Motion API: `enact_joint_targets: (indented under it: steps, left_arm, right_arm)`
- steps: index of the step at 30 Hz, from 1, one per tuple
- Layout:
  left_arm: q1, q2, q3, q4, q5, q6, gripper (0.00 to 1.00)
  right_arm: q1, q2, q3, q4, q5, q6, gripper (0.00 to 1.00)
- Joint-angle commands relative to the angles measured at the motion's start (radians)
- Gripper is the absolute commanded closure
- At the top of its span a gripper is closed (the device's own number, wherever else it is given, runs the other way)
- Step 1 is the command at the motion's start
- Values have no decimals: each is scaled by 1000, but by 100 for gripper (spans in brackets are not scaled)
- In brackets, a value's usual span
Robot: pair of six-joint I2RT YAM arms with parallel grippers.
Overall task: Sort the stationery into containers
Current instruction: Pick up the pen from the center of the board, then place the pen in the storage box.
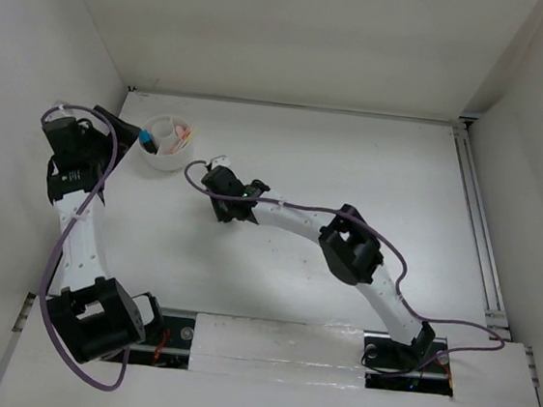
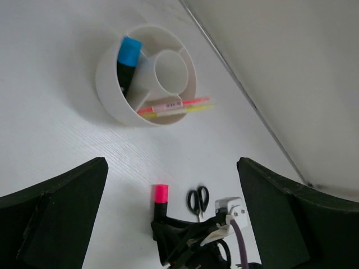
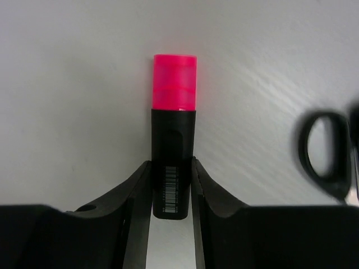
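From the top, you see the round white tub (image 1: pixel 162 162) in the upper left of the frame. Your left claw (image 1: pixel 114 127) hangs just left of it. Your right claw (image 1: pixel 222 191) is low over the table (image 1: pixel 373 166), near the middle of the frame and a bit right of and below the tub. From up here you cannot tell what it grips.

From the left wrist, your left claw is spread wide with nothing in it. The tub sits at the top, split into parts by inner walls. A blue-and-black highlighter (image 2: pixel 128 60) stands in the left part. A pink pencil (image 2: pixel 193 101) and a yellow pencil (image 2: pixel 196 108) lie side by side in the lower part, with their tips poking out over the rim to the right. At the bottom, the pink-and-black highlighter (image 2: pixel 161 197) lies on the table, with the black scissors (image 2: pixel 197 199) just right of it.

From the right wrist, your right claw is squeezed tight on the black body of the pink-and-black highlighter. Its pink cap points to the top of the frame. A blurry scissors handle shows at the right edge.
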Motion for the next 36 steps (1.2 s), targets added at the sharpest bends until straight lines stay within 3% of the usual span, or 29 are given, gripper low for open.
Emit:
enact_joint_targets:
  steps: [1, 4, 8, 11, 20, 25, 26, 27, 30, 31, 34, 35, 36]
  left_arm:
    - [-31, -33, -104, 72, 231, 55, 0]
    - [-152, -42, -173, 82, 282, 80, 0]
    - [-321, -42, -224, 82, 269, 71, 0]
    - [-380, -51, -283, 131, 269, 29, 0]
    - [-389, -62, -357, 226, 290, -12, 0]
    - [-389, -44, -389, 282, 325, -40, 8]
    - [-389, -44, -389, 293, 336, -52, 13]
    - [-389, -44, -389, 315, 336, -52, 23]
    - [-389, -44, -400, 337, 349, -77, 38]
    - [-389, -44, -400, 337, 349, -77, 53]
    - [-389, -35, -389, 360, 349, -97, 84]
    - [-389, -35, -380, 372, 349, -97, 100]
    - [-389, -35, -370, 382, 339, -97, 100]
  right_arm:
    - [6, -207, -275, 111, -9, 34, 100]
    - [6, -390, -449, 218, -23, 34, 100]
    - [6, -453, -414, 182, -58, 34, 100]
    - [6, -462, -383, 182, -92, 34, 100]
    - [17, -551, -426, 283, -146, 52, 100]
    - [17, -561, -426, 303, -174, 52, 100]
    - [17, -561, -426, 303, -183, 52, 100]
    - [17, -561, -426, 312, -183, 52, 100]
    - [17, -561, -426, 323, -195, 52, 100]
    - [17, -561, -426, 323, -206, 52, 100]
    - [17, -561, -426, 347, -227, 52, 100]
    - [17, -561, -426, 347, -236, 52, 100]
    - [17, -561, -426, 356, -236, 40, 98]
